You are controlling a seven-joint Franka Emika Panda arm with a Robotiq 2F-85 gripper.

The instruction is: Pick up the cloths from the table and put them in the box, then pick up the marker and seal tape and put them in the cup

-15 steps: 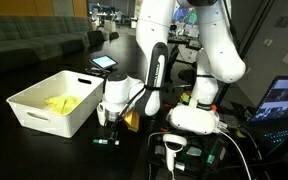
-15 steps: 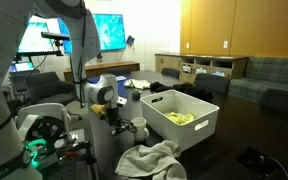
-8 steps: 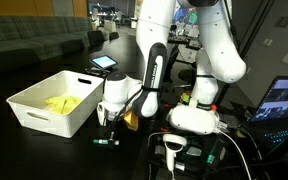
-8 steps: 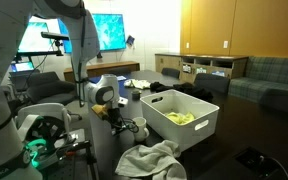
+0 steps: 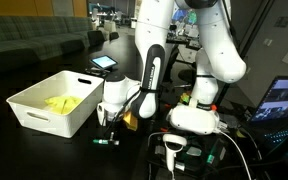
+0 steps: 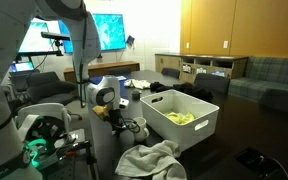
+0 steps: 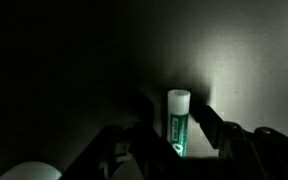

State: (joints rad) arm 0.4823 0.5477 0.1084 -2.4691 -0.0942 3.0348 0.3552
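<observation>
Finding: the marker (image 7: 178, 118) lies flat on the black table (image 5: 34, 150), directly under the lowered gripper (image 7: 176, 128), its white end pointing away from the wrist camera and its teal-green barrel running back between the fingers (image 7: 212, 130). The fingers stand one to each side of the barrel, partly drawn in. The wrist view is dark, but neither pad is touching yet, so there is no hold. In an exterior view the marker (image 5: 105, 141) shows as a short teal streak just below the gripper. Assessment: the marker appears light, rigid and smooth-sided, and liable to roll or pivot if pinched near one end. Taking it across the mid-barrel, square to its length, is judged soundest. The cup (image 6: 138, 127) stands just beside the gripper. The yellow cloth (image 5: 62, 102) lies inside the box (image 5: 29, 113). A white cloth (image 6: 149, 160) lies heaped on the table. No seal tape can be made out.
</observation>
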